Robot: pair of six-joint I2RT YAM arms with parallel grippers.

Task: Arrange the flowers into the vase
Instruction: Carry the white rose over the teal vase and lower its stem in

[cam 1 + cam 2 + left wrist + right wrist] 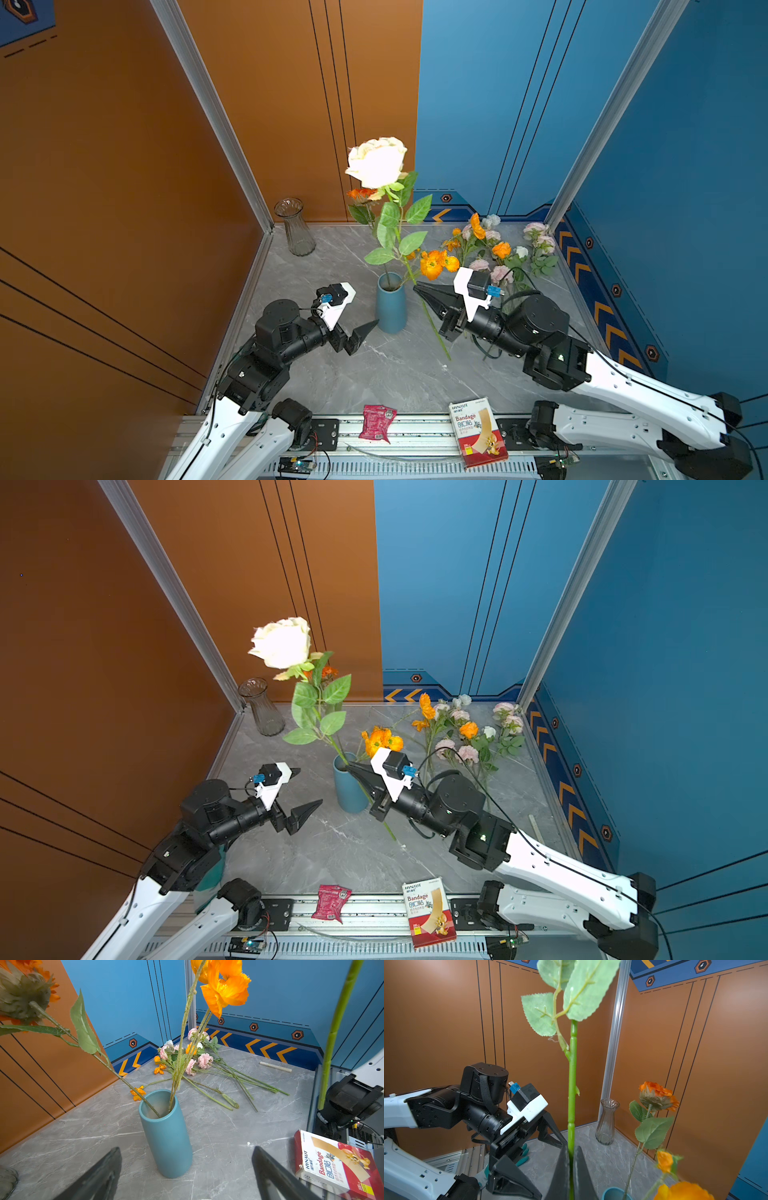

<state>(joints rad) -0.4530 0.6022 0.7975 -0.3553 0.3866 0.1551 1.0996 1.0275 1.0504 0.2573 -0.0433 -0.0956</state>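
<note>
The blue vase (pixel 391 305) (pixel 348 787) (pixel 166 1132) stands mid-table and holds orange poppies (pixel 434 264) (pixel 224 989) and another orange flower (pixel 361 194). My right gripper (pixel 417 286) (pixel 352 766) (pixel 571 1148) is shut on the green stem (pixel 572 1084) of a tall cream-white rose (pixel 376 164) (pixel 282 644). The stem runs outside the vase, just right of its rim, and its lower end hangs over the table. My left gripper (pixel 303 789) (pixel 187 1149) stands open left of the vase, holding nothing. More flowers (pixel 498 253) (pixel 193 1057) lie at the back right.
A clear glass vase (pixel 296 226) (pixel 607 1124) stands in the back left corner. A Bandage box (pixel 478 432) and a red packet (pixel 376 422) lie on the front rail. A teal glove (pixel 523 1155) lies under my left arm. Walls enclose three sides.
</note>
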